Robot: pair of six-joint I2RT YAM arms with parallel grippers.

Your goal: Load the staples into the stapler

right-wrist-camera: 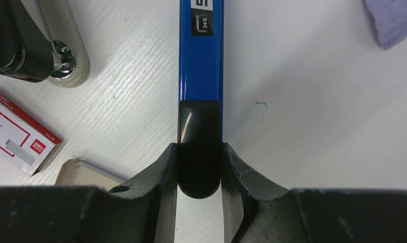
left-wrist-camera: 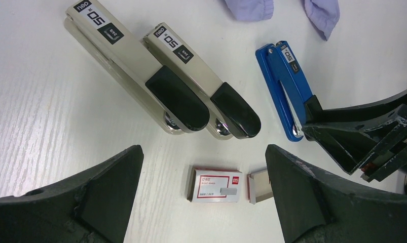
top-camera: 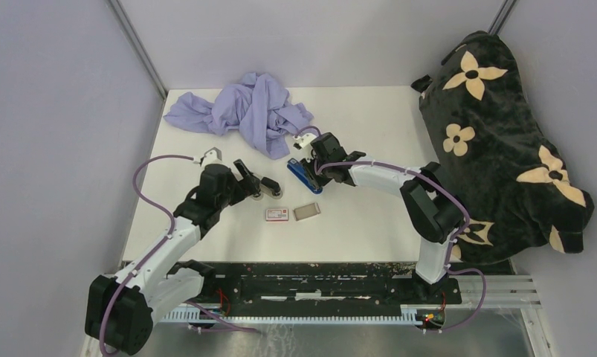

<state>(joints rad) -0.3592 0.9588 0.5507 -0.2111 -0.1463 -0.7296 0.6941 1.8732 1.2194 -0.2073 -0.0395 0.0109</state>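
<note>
A blue stapler (right-wrist-camera: 200, 61) lies flat on the white table, and my right gripper (right-wrist-camera: 199, 152) is shut on its black front end. The same stapler (top-camera: 304, 175) is at mid-table in the top view. The red-and-white staple box (left-wrist-camera: 216, 185) lies below it, with the small grey tray of staples (left-wrist-camera: 259, 186) just to its right, half hidden by my finger. My left gripper (left-wrist-camera: 204, 152) hovers wide open by the beige staplers, holding nothing. From above, the box (top-camera: 277, 215) and tray (top-camera: 307, 211) lie side by side.
Two beige staplers with black ends (left-wrist-camera: 135, 66) (left-wrist-camera: 201, 71) lie side by side left of the blue one. A crumpled purple cloth (top-camera: 247, 111) sits at the table's back. A black flowered cushion (top-camera: 503, 134) fills the right side.
</note>
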